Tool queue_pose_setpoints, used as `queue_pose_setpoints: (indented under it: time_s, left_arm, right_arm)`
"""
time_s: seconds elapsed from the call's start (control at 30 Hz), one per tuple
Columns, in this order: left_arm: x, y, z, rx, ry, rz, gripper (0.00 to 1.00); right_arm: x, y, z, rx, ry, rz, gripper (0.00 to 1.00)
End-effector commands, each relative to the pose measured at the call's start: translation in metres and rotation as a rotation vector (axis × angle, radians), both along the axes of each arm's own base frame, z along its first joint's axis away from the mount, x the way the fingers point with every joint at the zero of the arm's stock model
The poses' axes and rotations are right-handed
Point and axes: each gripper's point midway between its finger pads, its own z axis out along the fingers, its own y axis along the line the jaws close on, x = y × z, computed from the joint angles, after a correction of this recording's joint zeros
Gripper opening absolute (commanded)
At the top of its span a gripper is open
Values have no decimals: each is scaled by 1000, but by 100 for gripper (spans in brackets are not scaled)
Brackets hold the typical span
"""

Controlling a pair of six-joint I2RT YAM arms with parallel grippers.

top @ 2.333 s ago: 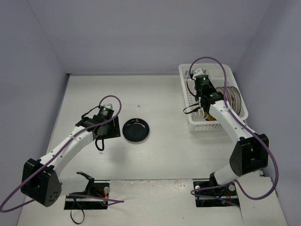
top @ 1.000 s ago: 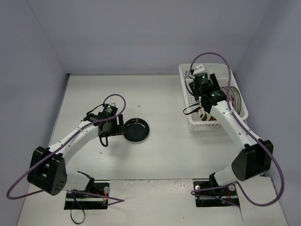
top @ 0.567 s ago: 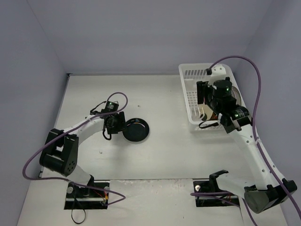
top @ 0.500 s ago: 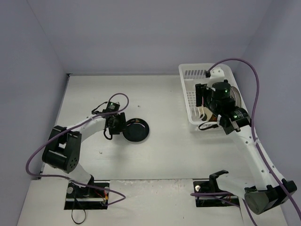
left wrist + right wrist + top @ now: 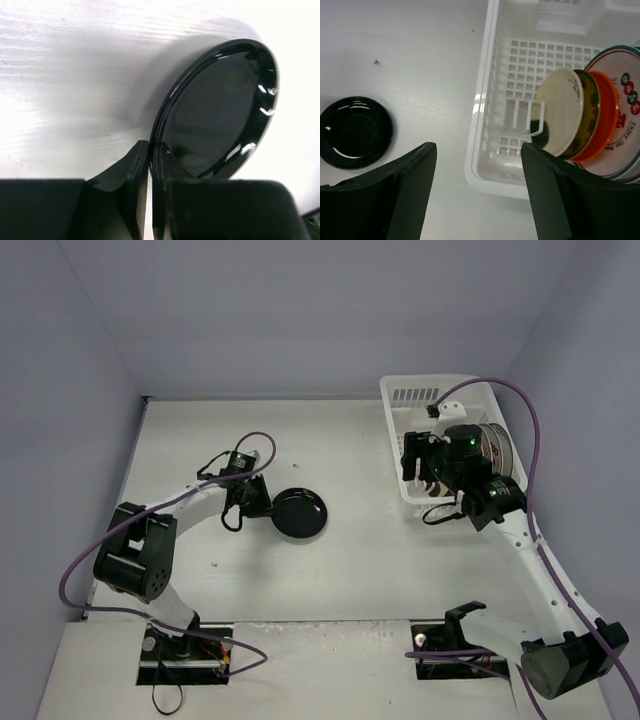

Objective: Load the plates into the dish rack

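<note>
Left gripper (image 5: 150, 148) clenched on rim of black plate (image 5: 220, 110), mid-table, well apart from dish rack (image 5: 440, 394); right gripper (image 5: 476, 148) released, jaws wide, empty, over rack's left wall; other plates (image 5: 590, 120) upright inside rack.

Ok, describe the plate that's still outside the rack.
On the white table, look left of the white dish rack, toward the middle. One plate sits there by the left pincer's tips: glossy black and alone, while the other plates stand on edge inside the rack.
</note>
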Motion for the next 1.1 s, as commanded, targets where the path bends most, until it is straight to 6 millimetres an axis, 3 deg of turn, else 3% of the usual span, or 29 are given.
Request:
queue_pose_setpoints:
  time_s: [0.0, 0.33, 0.53, 0.8, 0.9, 1.0, 1.03, 1.07]
  left_arm:
    - [8, -9, 45, -82, -113, -5, 0]
    - [-8, -32, 162, -339, -373, -99, 0]
    - [-19, -43, 206, -459, -452, -144, 0]
    - [-28, -47, 238, -534, -520, -174, 0]
    - [-30, -47, 245, -547, -537, -178, 0]
    - [-31, -47, 246, -549, -541, -180, 0]
    - [-31, -47, 246, -546, -541, -181, 0]
    - [-31, -47, 244, -541, -541, -184, 0]
  right_arm:
    - [7, 27, 16, 144, -52, 58, 69]
    - [2, 97, 11, 345, 7, 278, 70]
    - [-4, 137, 4, 418, 66, 399, 68]
    - [-4, 170, 1, 462, 96, 493, 59]
    - [-6, 175, 0, 472, 105, 513, 49]
    - [-6, 178, 2, 475, 104, 526, 23]
    - [-5, 178, 5, 471, 94, 527, 9]
    - [-4, 176, 5, 461, 90, 521, 2]
